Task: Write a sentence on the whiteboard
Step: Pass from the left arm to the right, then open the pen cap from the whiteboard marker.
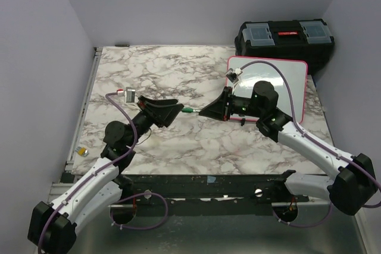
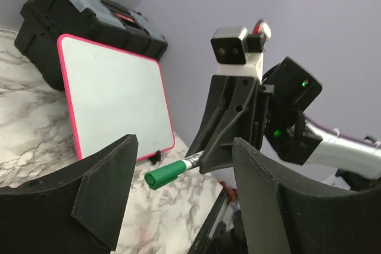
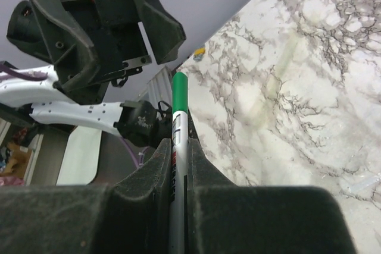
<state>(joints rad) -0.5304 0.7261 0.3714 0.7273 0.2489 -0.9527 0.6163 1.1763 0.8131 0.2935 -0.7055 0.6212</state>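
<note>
The whiteboard [image 1: 280, 81], white with a pink-red frame, stands tilted at the back right of the table, partly under my right arm; the left wrist view shows the whiteboard [image 2: 113, 96] bare. My right gripper [image 1: 205, 111] is shut on a white marker [image 3: 179, 124] whose green cap [image 1: 189, 110] points left. The cap [image 2: 169, 173] sits just beyond the fingertips of my left gripper [image 2: 186, 153], whose fingers [image 2: 104, 188] stand wide apart without touching it. In the right wrist view, the left gripper [image 3: 116, 40] faces the marker tip, open.
A black toolbox [image 1: 284, 40] stands behind the whiteboard at the back right. A small yellow object [image 1: 84, 152] lies near the table's left edge. A metal rail [image 1: 83, 111] runs along that left edge. Purple walls close in on both sides.
</note>
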